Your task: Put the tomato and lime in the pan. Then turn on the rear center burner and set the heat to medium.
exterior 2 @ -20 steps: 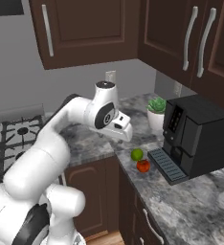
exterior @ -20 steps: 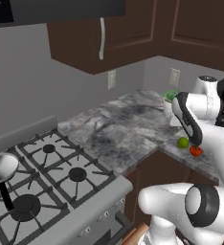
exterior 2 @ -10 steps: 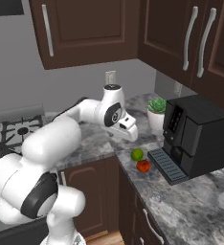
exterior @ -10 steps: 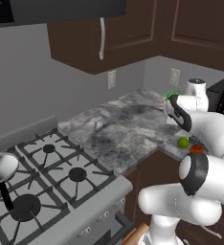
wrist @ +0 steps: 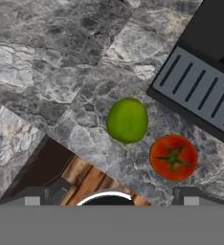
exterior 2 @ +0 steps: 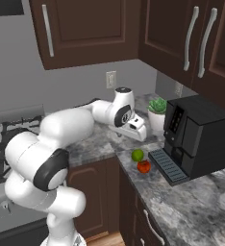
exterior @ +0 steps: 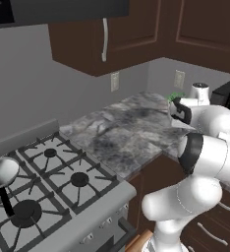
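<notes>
The lime (wrist: 127, 120) and the tomato (wrist: 173, 157) lie side by side on the grey marble counter, just in front of the coffee machine's drip tray. In the right base view the lime (exterior 2: 137, 154) and tomato (exterior 2: 143, 166) rest near the counter's inner corner edge. My gripper (wrist: 121, 196) hovers above them, open, with nothing between its fingertips (wrist: 51, 194); its hand (exterior 2: 136, 128) hangs just over the lime. The silver pan (exterior: 1, 172) with its black handle stands on the stove grates far to the left, behind the black front-middle disc. The rear center burner is hidden under it.
A black coffee machine (exterior 2: 201, 137) stands right of the fruit, with its ridged drip tray (wrist: 200, 91) close by. A potted plant (exterior 2: 157, 108) sits behind the hand. The counter edge and wood floor (wrist: 85, 179) lie below the lime. The stove (exterior: 53, 182) is at the left.
The arm has stretched further right toward the corner, bringing the hand over the lime and tomato. The jaws have stayed open; the fruit has not moved.
</notes>
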Tool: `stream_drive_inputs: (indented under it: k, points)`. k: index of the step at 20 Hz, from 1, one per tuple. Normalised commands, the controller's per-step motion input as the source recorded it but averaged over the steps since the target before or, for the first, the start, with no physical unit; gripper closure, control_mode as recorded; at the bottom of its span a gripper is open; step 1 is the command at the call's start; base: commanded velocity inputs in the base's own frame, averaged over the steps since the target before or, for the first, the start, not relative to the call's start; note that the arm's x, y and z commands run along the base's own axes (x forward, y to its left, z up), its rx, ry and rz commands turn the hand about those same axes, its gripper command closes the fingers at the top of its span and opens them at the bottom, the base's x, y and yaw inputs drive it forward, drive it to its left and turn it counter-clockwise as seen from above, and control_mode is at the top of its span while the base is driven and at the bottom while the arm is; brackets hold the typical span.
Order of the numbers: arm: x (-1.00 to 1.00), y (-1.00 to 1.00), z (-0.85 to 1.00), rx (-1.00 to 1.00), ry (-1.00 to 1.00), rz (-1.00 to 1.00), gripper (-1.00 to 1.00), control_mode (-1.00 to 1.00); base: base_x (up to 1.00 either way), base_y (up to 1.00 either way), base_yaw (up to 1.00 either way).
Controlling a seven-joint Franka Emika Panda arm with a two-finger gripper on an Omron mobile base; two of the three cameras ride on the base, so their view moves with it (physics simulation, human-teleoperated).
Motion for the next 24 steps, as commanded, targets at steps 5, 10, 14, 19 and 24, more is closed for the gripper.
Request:
stream_drive_inputs:
  k: [5,10,14,19,24]
  points:
    - [0.07,0.0,-0.63,0.0,0.04,0.0,-1.0,-1.0,0.0,0.0,0.0]
    - [0.12,-0.07,-0.29,0.0,0.01,0.0,-1.0,-1.0,0.0,0.0,0.0]
    - [0.4,-0.34,-0.15,0.0,0.01,0.0,-1.0,-1.0,0.0,0.0,0.0]
    - [0.26,-0.32,-0.02,0.0,0.0,0.0,-1.0,-1.0,0.0,0.0,0.0]
    - [0.06,-0.09,-0.15,0.0,0.01,0.0,-1.0,-1.0,0.0,0.0,0.0]
